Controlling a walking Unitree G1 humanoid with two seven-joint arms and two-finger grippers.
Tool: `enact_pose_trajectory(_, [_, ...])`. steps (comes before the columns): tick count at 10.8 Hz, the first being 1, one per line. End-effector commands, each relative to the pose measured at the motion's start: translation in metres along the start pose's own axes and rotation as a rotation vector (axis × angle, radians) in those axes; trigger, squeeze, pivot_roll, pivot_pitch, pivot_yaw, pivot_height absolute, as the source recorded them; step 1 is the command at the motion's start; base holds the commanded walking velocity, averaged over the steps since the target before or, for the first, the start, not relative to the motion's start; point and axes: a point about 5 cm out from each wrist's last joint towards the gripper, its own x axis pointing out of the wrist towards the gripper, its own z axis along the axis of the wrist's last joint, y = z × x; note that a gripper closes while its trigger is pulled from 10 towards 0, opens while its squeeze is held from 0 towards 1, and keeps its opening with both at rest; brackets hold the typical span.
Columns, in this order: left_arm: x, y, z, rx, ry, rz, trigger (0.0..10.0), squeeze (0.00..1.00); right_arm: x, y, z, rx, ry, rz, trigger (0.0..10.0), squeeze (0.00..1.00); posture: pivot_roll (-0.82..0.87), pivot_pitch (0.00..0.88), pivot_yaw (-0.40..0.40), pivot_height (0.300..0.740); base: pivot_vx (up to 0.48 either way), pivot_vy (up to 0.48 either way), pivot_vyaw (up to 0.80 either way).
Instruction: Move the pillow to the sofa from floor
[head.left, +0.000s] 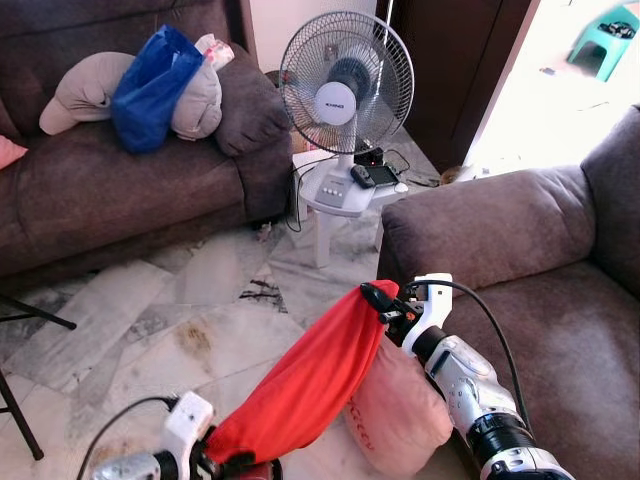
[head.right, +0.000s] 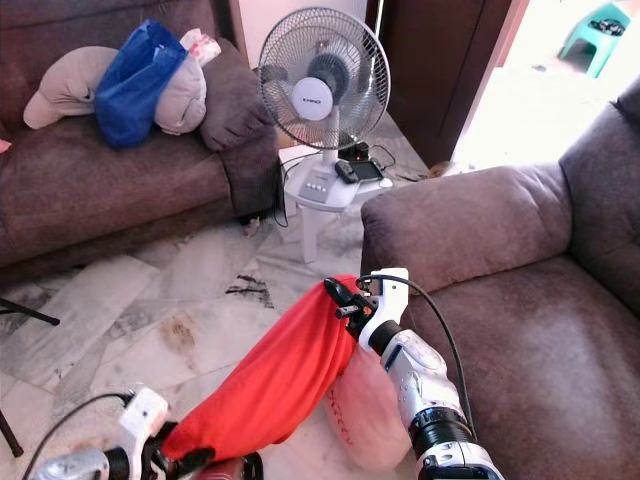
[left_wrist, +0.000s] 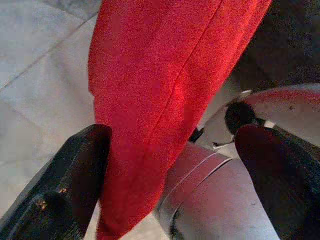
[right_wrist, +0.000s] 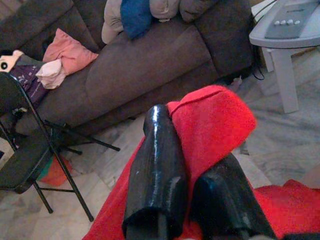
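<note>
Red pillow hangs between both grippers, off the marble floor. R gripper pinches its top corner by the sofa arm; L gripper has fingers spread around the lower end.

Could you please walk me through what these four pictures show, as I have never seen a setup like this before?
This is a walking humanoid robot with two silver arms, each ending in a hand of two long black fingers. The two wide pictures come from a stereo camera on its head, looking down at the room. The close-ups come from a camera on each wrist, looking along that hand's fingers.

The robot holds a red pillow between both hands, lifted off the marble floor. The right hand pinches its upper corner; the left hand has its lower end between the fingers. A pink pillow sits just behind, against the near brown sofa.

Further off stand a white fan on a small table and another sofa carrying a blue bag.
</note>
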Motion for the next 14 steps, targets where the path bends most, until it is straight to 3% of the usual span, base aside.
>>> enact_pose_trajectory(1, [0.002,0.001,-0.004,0.017,0.014,0.035,10.0,0.0,0.003,-0.001,0.019,-0.034,-0.079,0.002,10.0,0.0,0.12,0.062,-0.004,0.74,0.0,0.0,0.0])
enact_pose_trajectory(4, [0.01,0.013,0.003,0.06,-0.008,0.186,10.0,0.0,0.003,-0.001,0.019,-0.038,-0.075,0.0,10.0,0.0,0.12,0.062,-0.004,0.74,0.0,0.0,0.0])
enact_pose_trajectory(6, [0.014,0.013,0.006,0.063,-0.004,0.192,10.0,0.0,0.004,0.0,0.018,-0.039,-0.075,0.0,10.0,0.0,0.12,0.063,-0.003,0.74,0.0,0.0,0.0])
enact_pose_trajectory(7, [0.015,0.013,0.006,0.055,-0.008,0.191,9.4,0.0,0.004,0.0,0.018,-0.039,-0.074,0.0,10.0,0.0,0.12,0.063,-0.003,0.74,0.0,0.0,0.0])
enact_pose_trajectory(8, [0.015,0.013,0.005,0.046,-0.01,0.192,0.0,0.0,0.003,0.0,0.018,-0.038,-0.073,0.0,10.0,0.0,0.12,0.064,-0.003,0.74,0.0,0.0,0.0])
enact_pose_trajectory(14, [0.018,0.024,0.002,0.032,-0.035,0.284,0.0,0.0,0.003,-0.002,0.017,-0.04,-0.071,-0.004,10.0,0.0,0.12,0.062,-0.003,0.74,0.0,0.0,0.0])
